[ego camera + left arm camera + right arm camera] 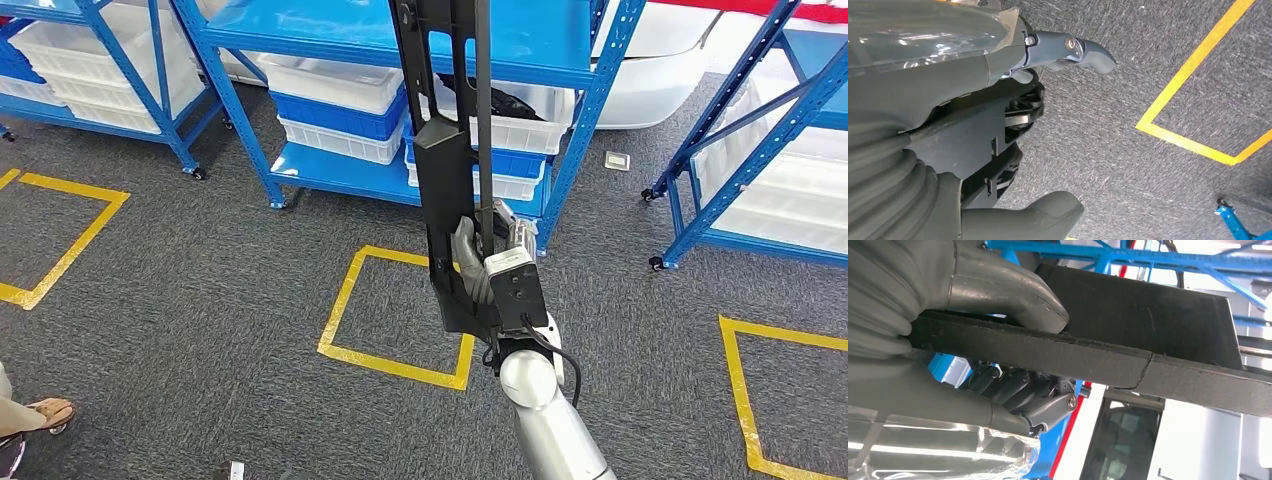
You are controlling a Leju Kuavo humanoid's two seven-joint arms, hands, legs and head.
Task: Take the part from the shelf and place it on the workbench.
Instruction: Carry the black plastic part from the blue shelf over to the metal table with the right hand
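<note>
The part (pixel 445 170) is a long, flat black plastic panel with cut-outs, standing nearly upright in the middle of the head view and reaching past the top edge. My right hand (pixel 495 270) grips it near its lower end, in front of the blue shelf (pixel 340 165). In the right wrist view the thumb (pixel 1013 295) presses on one face of the part (pixel 1148 325) and the dark fingers (pixel 1013 385) wrap the other side. My left hand (pixel 998 115) hangs over the grey carpet with nothing in it, fingers loosely apart.
Blue steel shelves hold white and blue bins (pixel 345 110) ahead and at the left; another blue rack (pixel 760 150) stands at the right. Yellow tape squares (pixel 395 310) mark the grey carpet. A person's sandalled foot (pixel 50 412) is at the lower left.
</note>
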